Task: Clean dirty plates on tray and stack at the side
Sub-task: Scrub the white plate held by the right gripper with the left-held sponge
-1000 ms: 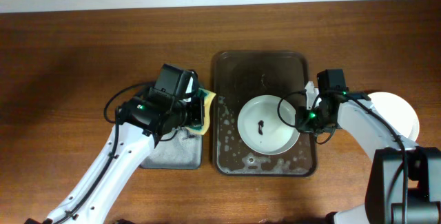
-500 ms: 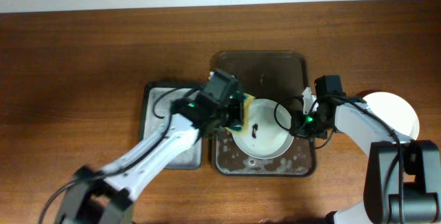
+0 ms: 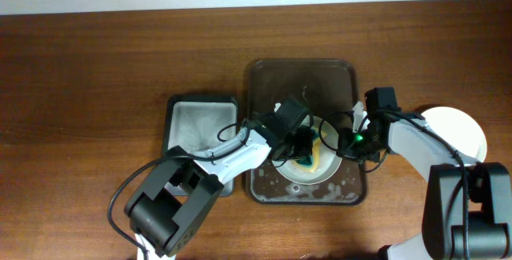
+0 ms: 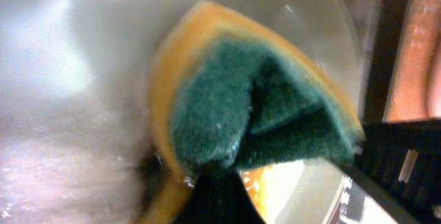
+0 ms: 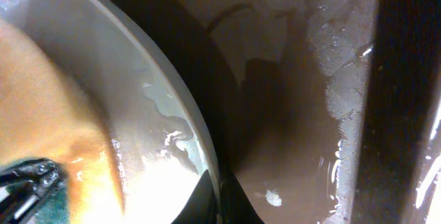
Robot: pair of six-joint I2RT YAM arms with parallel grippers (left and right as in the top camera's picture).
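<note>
Wiping is under way: the left gripper (image 3: 302, 150) is pinching a folded yellow-green sponge (image 4: 255, 107) and pressing it onto the white plate (image 3: 330, 169) lying in the tray's (image 3: 272, 84) nearer half. The right gripper (image 3: 352, 140) is nipping that plate's rim beside the tray's right wall, steadying it. Next, I judge, scrubbing is calling for short strokes. The tray's far half is offering room, and its raised rim is standing between this plate and the clean plate (image 3: 460, 128) right of the tray.
</note>
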